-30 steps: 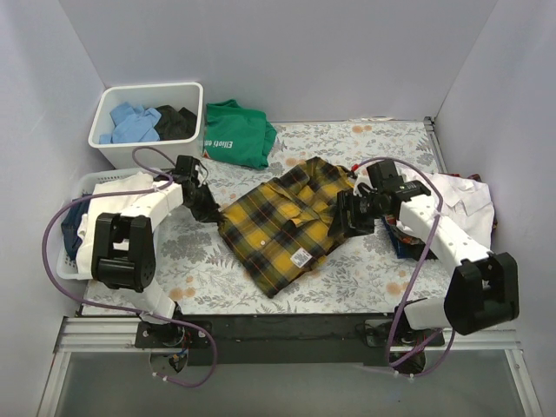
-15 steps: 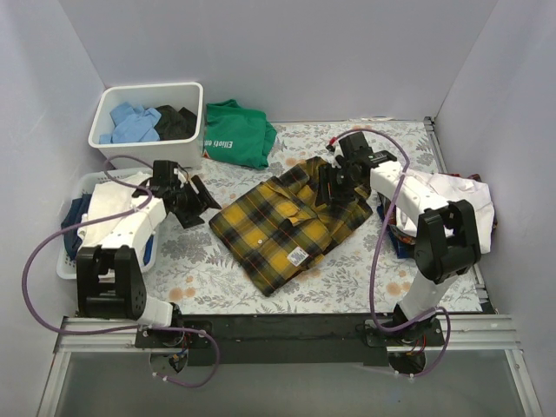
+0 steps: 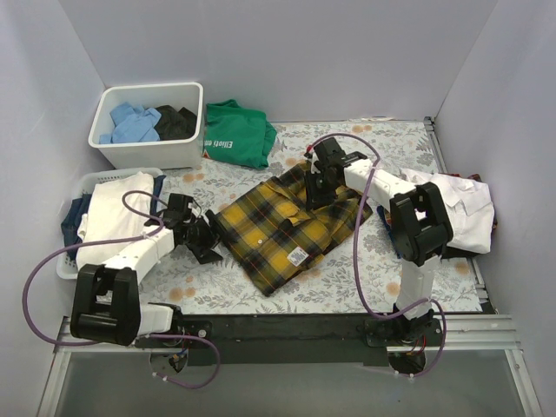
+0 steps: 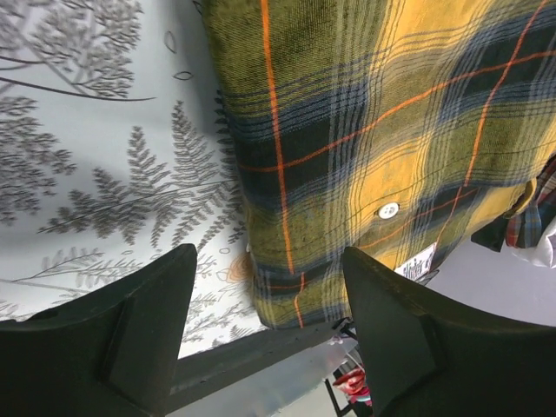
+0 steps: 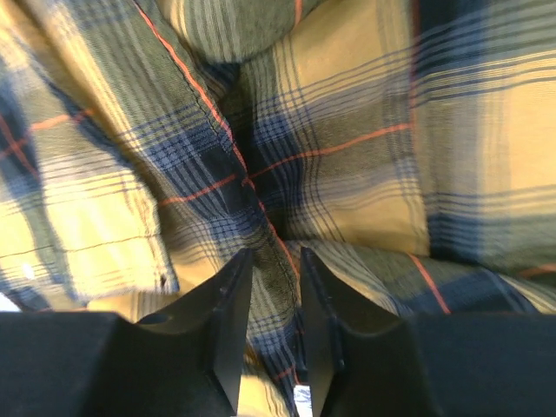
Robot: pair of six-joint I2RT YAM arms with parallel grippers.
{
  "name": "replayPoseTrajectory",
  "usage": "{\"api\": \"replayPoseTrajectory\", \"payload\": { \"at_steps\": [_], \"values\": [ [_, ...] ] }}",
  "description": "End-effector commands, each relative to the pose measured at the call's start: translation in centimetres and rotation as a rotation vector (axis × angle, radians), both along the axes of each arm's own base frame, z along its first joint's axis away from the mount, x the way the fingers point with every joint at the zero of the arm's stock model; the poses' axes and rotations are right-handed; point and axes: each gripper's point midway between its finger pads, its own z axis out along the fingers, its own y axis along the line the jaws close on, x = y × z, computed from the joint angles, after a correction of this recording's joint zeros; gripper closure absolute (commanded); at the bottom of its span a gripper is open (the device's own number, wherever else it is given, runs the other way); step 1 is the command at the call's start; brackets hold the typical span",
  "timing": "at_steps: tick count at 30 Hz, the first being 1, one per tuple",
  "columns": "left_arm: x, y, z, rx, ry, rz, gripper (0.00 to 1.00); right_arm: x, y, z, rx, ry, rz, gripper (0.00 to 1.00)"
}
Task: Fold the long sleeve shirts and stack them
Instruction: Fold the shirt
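I am holding my left gripper [image 3: 201,236] low over the fern-print table [image 3: 347,271], at nine o'clock of the plaid flannel shirt [image 3: 282,230], just beside its edge. Its fingers [image 4: 130,339] are standing spread wide with nothing between them, the shirt's edge lying ahead of them toward twelve o'clock in the wrist view. The shirt is lying rumpled mid-table, a white label [image 3: 301,257] showing at its five o'clock. I am pressing my right gripper [image 3: 320,191] into the shirt's one o'clock part near the collar. Its fingers [image 5: 228,326] are sitting nearly together, pinching a ridge of plaid cloth. The white shirt [image 3: 460,204] is lying heaped at three o'clock of the plaid one, beyond my right arm.
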Motion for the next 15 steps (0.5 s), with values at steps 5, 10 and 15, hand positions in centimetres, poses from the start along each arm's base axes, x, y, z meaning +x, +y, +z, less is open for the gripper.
{"api": "replayPoseTrajectory", "payload": {
  "at_steps": [5, 10, 15],
  "values": [
    [-0.3, -2.0, -2.9, 0.038, 0.070, 0.047, 0.32, -0.7, 1.2, -2.5, -0.003, 0.049, 0.019, 0.82],
    [-1.5, -3.1, -4.1, 0.025, 0.094, 0.066, 0.34, -1.2, 1.7, -3.6, 0.005, 0.090, 0.005, 0.91],
    [-0.8, -3.4, -4.5, 0.031, 0.068, 0.091, 0.51, -2.3, 1.7, -4.8, 0.001, 0.140, 0.005, 0.96]
  ]
}}
